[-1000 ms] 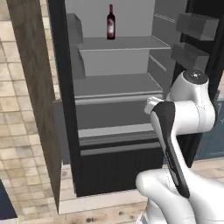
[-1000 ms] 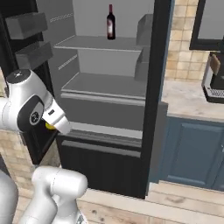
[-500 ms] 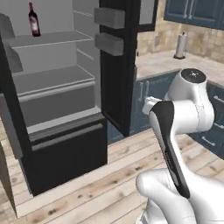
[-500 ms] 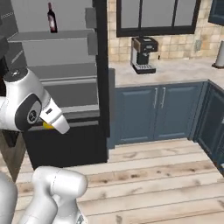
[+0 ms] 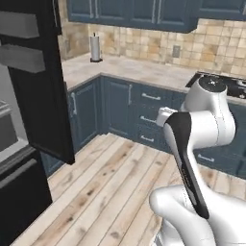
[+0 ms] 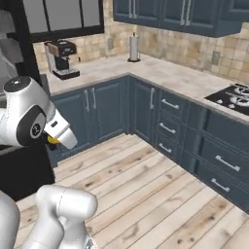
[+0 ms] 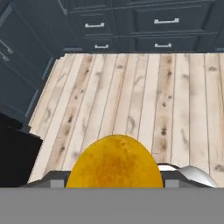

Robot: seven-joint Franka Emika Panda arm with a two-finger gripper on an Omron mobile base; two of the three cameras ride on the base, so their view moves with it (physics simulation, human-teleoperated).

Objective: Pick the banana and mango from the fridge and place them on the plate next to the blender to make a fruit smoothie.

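The mango [image 7: 114, 162], rounded and yellow-orange, bulges up at the bottom of the hand view with my gripper [image 7: 114, 177] shut on it. From the right base view a sliver of the mango [image 6: 52, 141] peeks out under the white hand, held over the floor in front of the fridge [image 6: 22, 168]. In the left base view the fridge's black door [image 5: 38, 96] stands open at the left, with pale grey shelves behind it. The banana, the plate and the blender are out of view.
Dark blue cabinets [image 6: 165, 121] run around an L-shaped counter. On it stand a coffee machine [image 6: 61, 58], a paper towel roll [image 6: 133, 47] and, at the right, a black stove [image 6: 233, 95]. Bare plank floor [image 5: 105, 192] stretches ahead.
The whole picture has swung: the base has turned away from the fridge, which has slid to the left edge, and the corner cabinets have come into view. The arm keeps its pose.
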